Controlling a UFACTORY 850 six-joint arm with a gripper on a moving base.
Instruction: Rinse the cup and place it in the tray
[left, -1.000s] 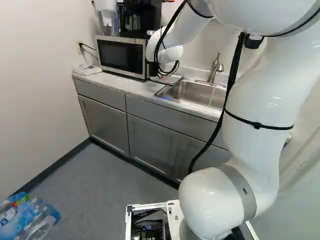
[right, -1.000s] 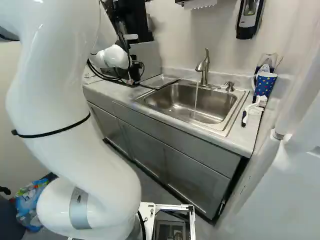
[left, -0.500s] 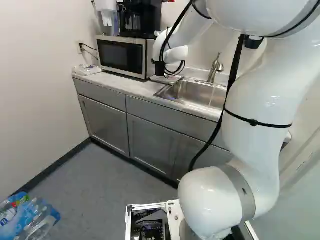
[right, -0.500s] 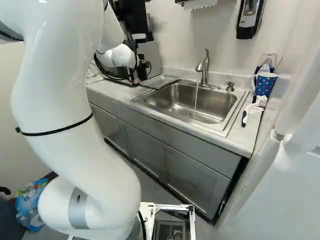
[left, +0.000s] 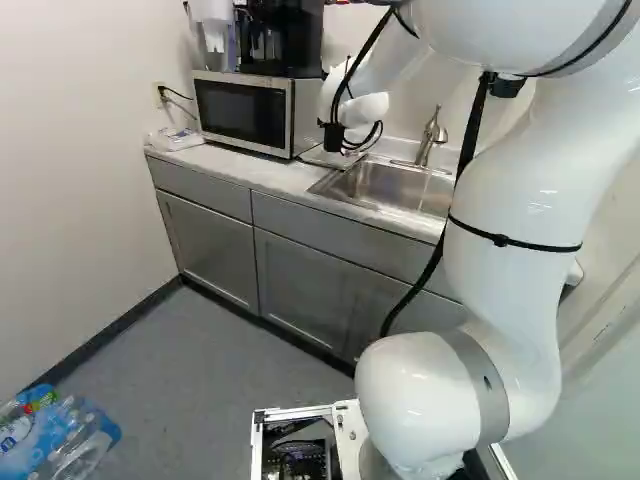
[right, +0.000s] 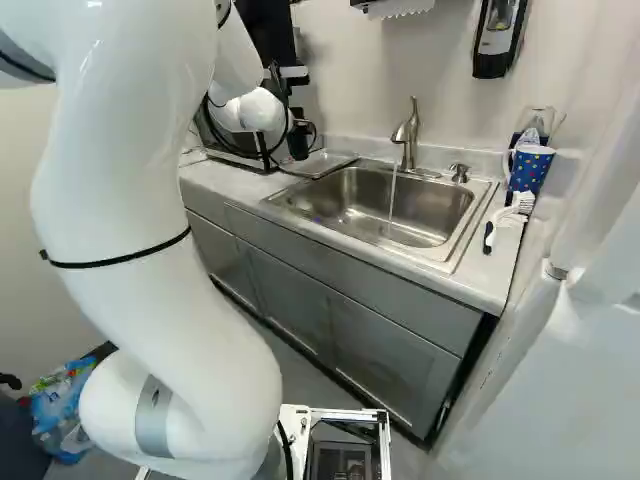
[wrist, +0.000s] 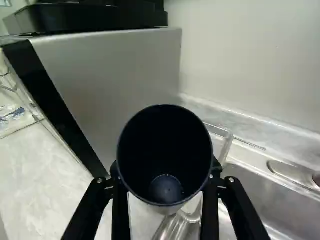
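1. The gripper (right: 297, 126) is closed around the cup (wrist: 165, 145), one finger on either side.
2. The cup is dark, smooth and round-walled, held over the counter near the microwave.
3. Its open mouth faces the wrist camera, its bottom away; the long axis looks roughly upright in the right base view.
4. Past the cup lies a shiny, thin-rimmed tray (right: 325, 162), between the boxy metal-sided microwave (left: 243, 112) and the steel sink (right: 440, 205).
5. Water runs from the brushed-metal faucet (right: 409, 135).
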